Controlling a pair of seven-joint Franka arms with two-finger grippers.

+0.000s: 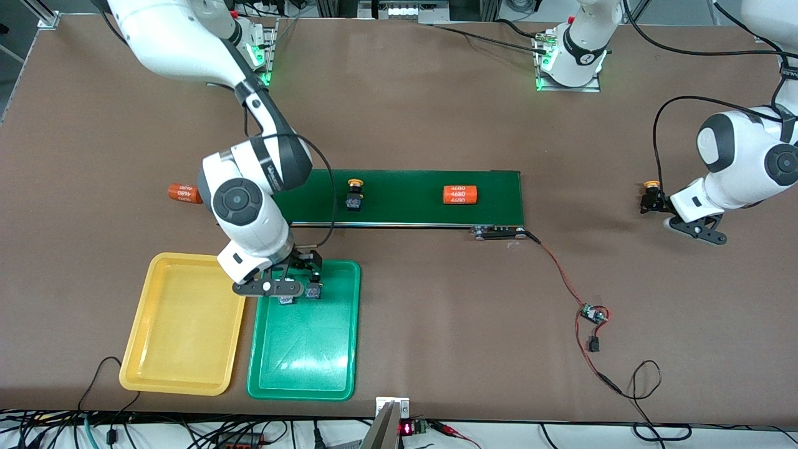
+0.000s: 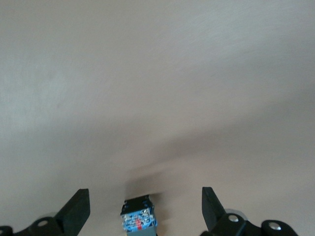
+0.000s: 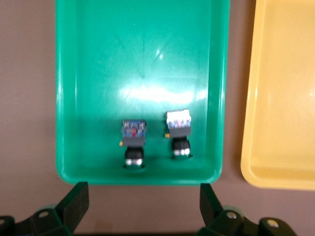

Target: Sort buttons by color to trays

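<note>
Halfway there, I'd say: both green buttons lie on their sides in the green tray, side by side at the end nearest the conveyor belt, caps pointing at that rim, long axes along the tray's length.

The yellow tray holds nothing. One yellow button lies on its side on the belt. Another sits on the tabletop, between the spread fingers of the left pincer.

The right pincer hangs open over the green tray's rim, gripping nothing.
</note>
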